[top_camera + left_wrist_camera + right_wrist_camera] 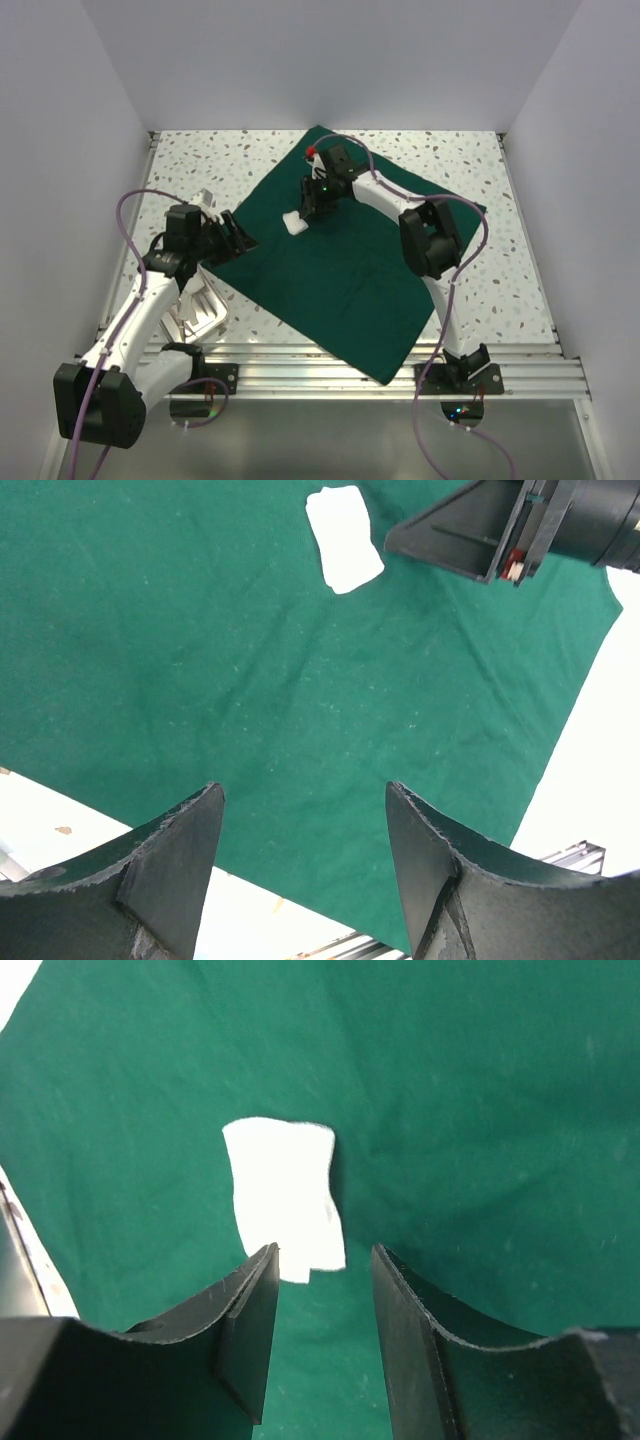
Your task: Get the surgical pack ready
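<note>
1. Drape (pixel 345 275): dark green sheet, unfolded and lying flat on the speckled table (pixel 500 190). It is turned like a diamond, with one corner toward the back wall and one reaching the near rail. Shallow creases cross its surface.
2. Pad (pixel 295 222): small white square lying on the drape, in its left-rear part and well inside the edges. One side of the pad is slightly ragged.
3. Right gripper (pixel 325 1260): reaches over the rear of the drape and points down at the pad. Its jaws are parted with the near end of the pad showing between their tips. The near corner of the pad lies just by the tip of one finger. Whether that finger touches the pad cannot be told.
4. Left gripper (pixel 305 800): hangs at the left edge of the drape, facing across it toward the pad. Its jaws are spread wide and hold nothing.
5. Tray (pixel 200 310): shiny steel, lying on the table beside the left arm, off the drape, partly hidden by the arm.
</note>
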Available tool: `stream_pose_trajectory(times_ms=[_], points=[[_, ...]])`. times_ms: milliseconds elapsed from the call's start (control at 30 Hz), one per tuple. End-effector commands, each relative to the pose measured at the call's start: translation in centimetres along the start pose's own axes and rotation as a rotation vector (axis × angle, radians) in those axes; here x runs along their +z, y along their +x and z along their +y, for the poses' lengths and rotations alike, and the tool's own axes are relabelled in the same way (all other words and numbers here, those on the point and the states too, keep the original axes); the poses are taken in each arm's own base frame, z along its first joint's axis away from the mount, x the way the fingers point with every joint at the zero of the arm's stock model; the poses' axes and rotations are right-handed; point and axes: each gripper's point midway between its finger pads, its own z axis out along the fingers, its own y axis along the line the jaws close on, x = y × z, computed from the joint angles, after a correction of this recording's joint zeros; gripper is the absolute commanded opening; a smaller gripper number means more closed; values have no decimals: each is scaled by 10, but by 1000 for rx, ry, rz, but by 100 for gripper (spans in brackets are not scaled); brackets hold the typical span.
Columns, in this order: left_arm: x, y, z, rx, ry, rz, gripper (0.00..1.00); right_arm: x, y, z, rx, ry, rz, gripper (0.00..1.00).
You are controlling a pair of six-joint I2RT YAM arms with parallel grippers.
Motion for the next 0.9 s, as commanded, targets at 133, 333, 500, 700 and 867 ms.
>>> stream_pose_trajectory(times_ms=[133, 333, 500, 700, 867], points=[[2, -2, -4, 11, 20, -21, 70, 14, -6, -3, -62, -21, 16, 45], [2, 0, -3, 8, 19, -16, 70, 25, -1, -5, -68, -17, 44, 44], [3, 0, -2, 9, 19, -16, 70, 26, 4, 9, -115, 3, 46, 40], [2, 1, -2, 8, 21, -16, 70, 31, 14, 11, -146, 45, 70, 36], [1, 2, -2, 7, 21, -16, 70, 39, 27, 3, -151, 83, 100, 36]])
